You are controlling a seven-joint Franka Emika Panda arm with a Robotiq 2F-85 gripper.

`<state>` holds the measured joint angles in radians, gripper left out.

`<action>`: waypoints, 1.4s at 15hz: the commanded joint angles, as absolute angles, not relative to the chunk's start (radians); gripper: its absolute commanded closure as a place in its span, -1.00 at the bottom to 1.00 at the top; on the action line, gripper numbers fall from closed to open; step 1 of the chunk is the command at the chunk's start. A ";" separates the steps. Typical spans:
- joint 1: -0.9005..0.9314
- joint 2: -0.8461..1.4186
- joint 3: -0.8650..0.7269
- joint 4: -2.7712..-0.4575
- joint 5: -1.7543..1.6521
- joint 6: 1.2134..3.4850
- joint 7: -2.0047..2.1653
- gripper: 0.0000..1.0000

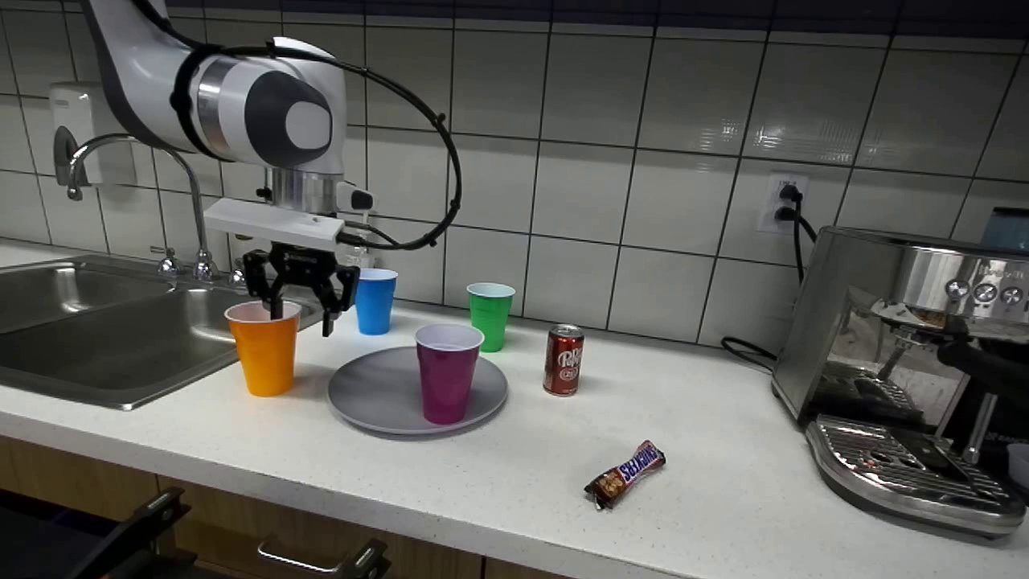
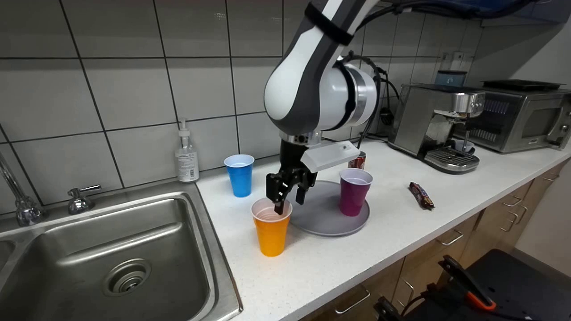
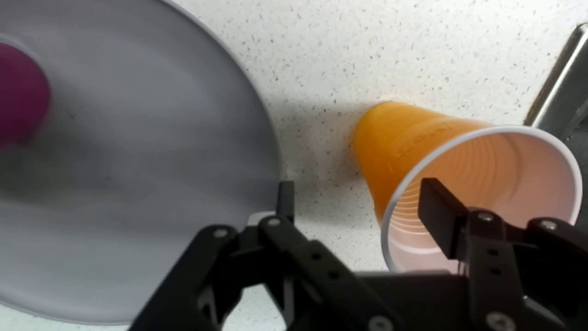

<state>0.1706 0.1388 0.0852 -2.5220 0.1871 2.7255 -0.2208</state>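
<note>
Can see an orange cup (image 1: pixel 267 358) on the worktop (image 1: pixel 723 450) between sink (image 2: pixel 67 281) and grey plate (image 1: pixel 370 394), with mouth upward and long axis vertical; also fingers (image 3: pixel 441 216) well apart, one inside its rim, one outside, gripping nothing. Can read "Dr Pepper" on a red can (image 1: pixel 563 360), "SNICKERS" on a wrapped bar (image 1: pixel 625 474).

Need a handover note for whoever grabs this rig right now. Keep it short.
Claw: open, holding nothing; one finger in or over the mouth of the orange cup, the other outside, toward the plate.
Things: orange cup upright on the counter between sink and plate; purple cup on the plate; blue cup and green cup farther back, near the tiled wall.
Done: claw lined up across the orange cup's rim.
Left, most likely: closing on that rim; no grip yet.
</note>
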 commanded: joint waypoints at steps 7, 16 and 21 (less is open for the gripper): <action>0.142 0.152 0.114 -2.510 0.170 2.732 -0.196 1.00; 0.135 0.130 0.136 -2.497 0.209 2.714 -0.223 0.98; 0.121 0.087 0.153 -2.486 0.265 2.715 -0.250 0.98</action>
